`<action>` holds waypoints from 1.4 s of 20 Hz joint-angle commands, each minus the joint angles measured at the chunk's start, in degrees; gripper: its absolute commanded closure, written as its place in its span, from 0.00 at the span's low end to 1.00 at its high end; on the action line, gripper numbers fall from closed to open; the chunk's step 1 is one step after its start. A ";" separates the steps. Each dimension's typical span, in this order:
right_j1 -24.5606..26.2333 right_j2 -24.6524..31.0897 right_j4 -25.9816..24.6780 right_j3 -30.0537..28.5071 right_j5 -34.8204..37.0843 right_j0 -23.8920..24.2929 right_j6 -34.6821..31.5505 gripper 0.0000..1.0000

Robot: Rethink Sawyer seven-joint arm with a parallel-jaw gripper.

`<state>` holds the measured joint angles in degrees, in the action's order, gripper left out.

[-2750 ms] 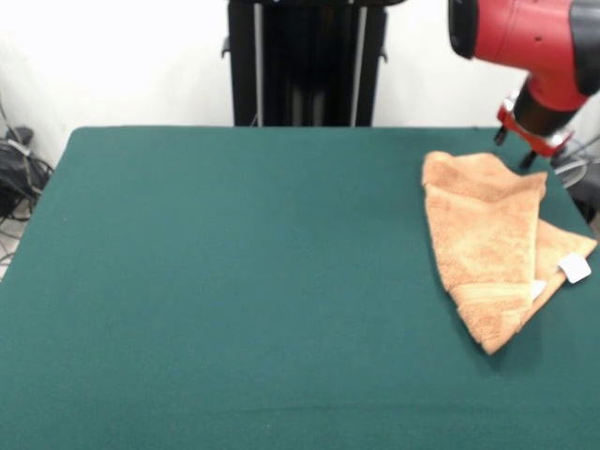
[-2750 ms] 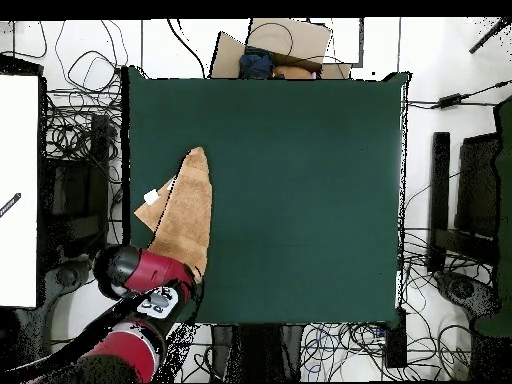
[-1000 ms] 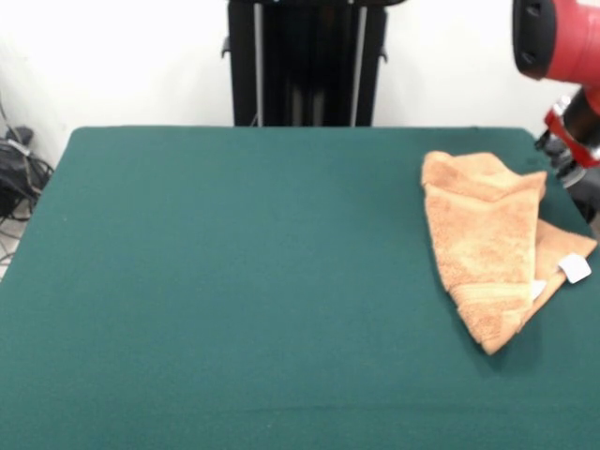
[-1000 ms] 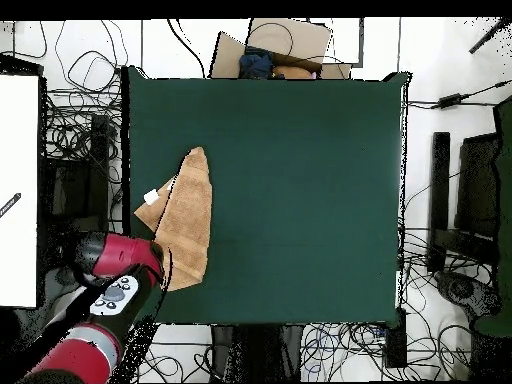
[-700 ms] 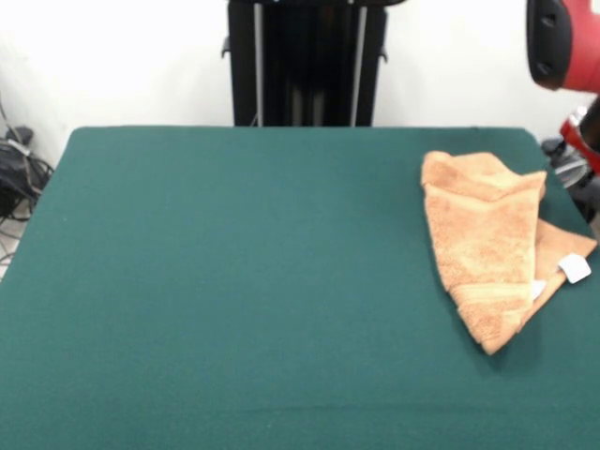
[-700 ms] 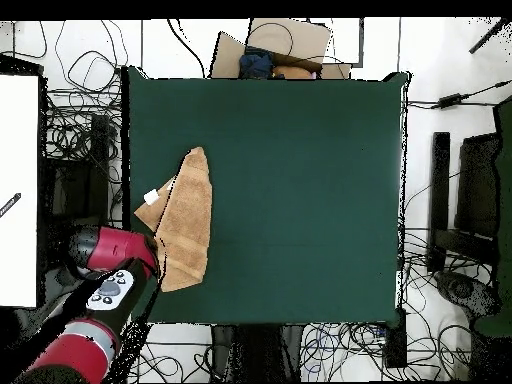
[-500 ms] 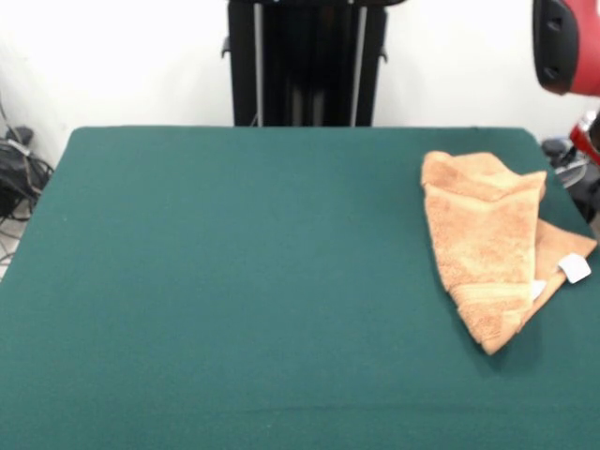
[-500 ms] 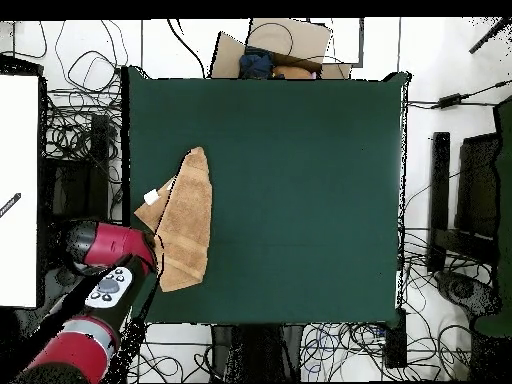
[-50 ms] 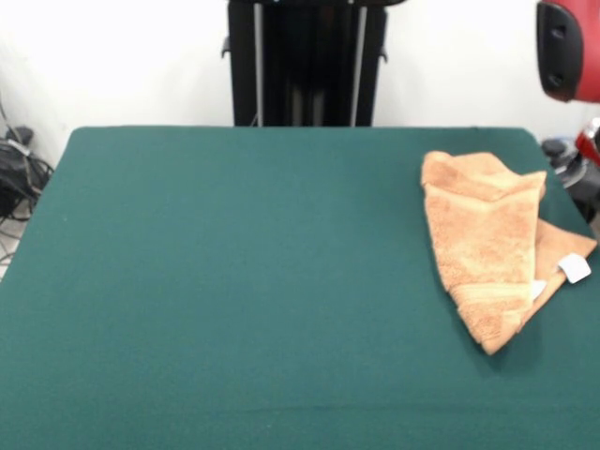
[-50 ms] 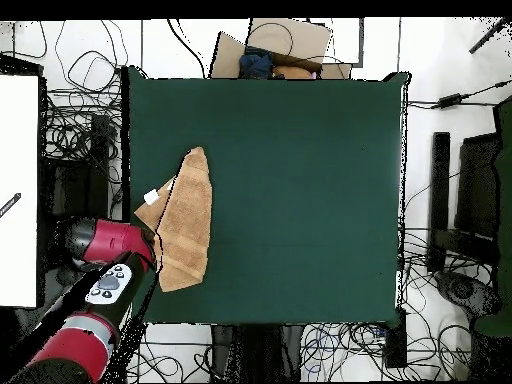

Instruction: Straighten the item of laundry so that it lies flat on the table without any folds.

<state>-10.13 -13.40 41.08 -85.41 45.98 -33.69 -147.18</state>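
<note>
The item of laundry (image 9: 487,239), an orange-tan towel, lies folded over itself into a long wedge near the right edge of the green table (image 9: 234,281). A lower layer sticks out at its right side with a white tag (image 9: 574,268). From overhead the towel (image 10: 185,225) sits by the table's (image 10: 300,180) left edge, tag (image 10: 151,196) pointing outward. The red arm (image 9: 567,47) hangs past the table's right edge. Only a sliver of my gripper (image 9: 592,142) shows at the picture's edge, apart from the towel. Overhead, the arm's head (image 10: 105,243) covers the gripper.
Tangled cables (image 10: 85,110) lie on the floor all around the table. A cardboard box (image 10: 275,45) stands beyond one table edge, and a white board (image 10: 18,190) runs along the side where the arm is. More cables (image 9: 17,173) sit at the front view's left.
The arm has swung from over the towel's far corner outward past the table's edge. The towel has not moved.
</note>
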 commanded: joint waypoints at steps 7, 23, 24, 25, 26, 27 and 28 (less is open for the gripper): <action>0.64 -0.50 -1.46 3.97 4.43 -1.85 -18.79 0.00; -1.32 -4.69 -3.75 4.52 11.22 -2.05 -16.69 0.00; -1.28 -4.68 -3.67 4.32 10.93 -1.99 -16.40 0.00; -1.31 -4.59 -3.57 4.08 10.62 -1.91 -16.12 0.00; -1.21 -4.54 -3.55 3.98 10.37 -1.97 -16.06 0.00; -1.24 -4.42 -3.54 3.79 10.11 -1.88 -15.85 0.00; -1.22 -4.35 -3.57 3.67 9.95 -1.80 -15.71 0.00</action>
<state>-12.14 -18.91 39.04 -81.56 54.63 -36.32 -147.44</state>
